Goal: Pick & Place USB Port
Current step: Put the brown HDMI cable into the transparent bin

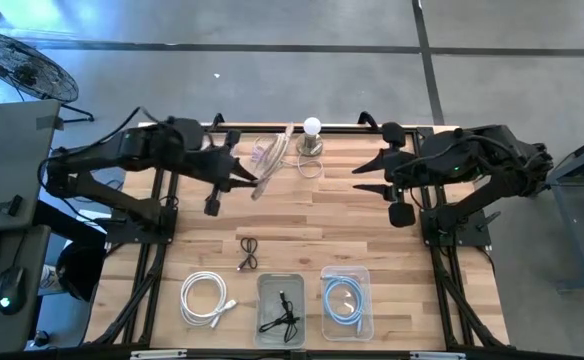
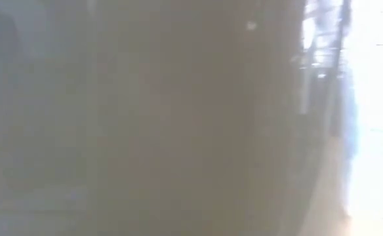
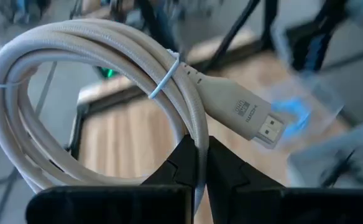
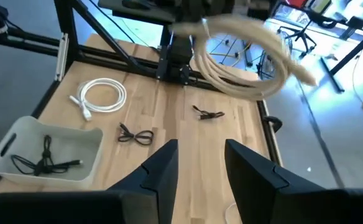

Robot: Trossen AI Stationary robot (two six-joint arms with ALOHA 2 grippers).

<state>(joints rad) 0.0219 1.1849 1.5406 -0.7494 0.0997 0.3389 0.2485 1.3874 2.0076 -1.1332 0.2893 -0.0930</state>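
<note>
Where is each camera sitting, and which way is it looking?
High view: above the table, looking straight down; both arms show.
Low view: at table height, blurred; nothing clear, no arm.
Left wrist view: on the left arm, looking past the left gripper, shut on the beige cable.
Right wrist view: on the right arm, looking across the table past the open right gripper.
Shared: the beige cable also shows in the high and right wrist views.

A lab or workshop: concrete floor [image 1: 272, 70], floor fan [image 1: 22, 65], office chairs [image 4: 299, 34] beyond the wooden table [image 1: 312, 215]
</note>
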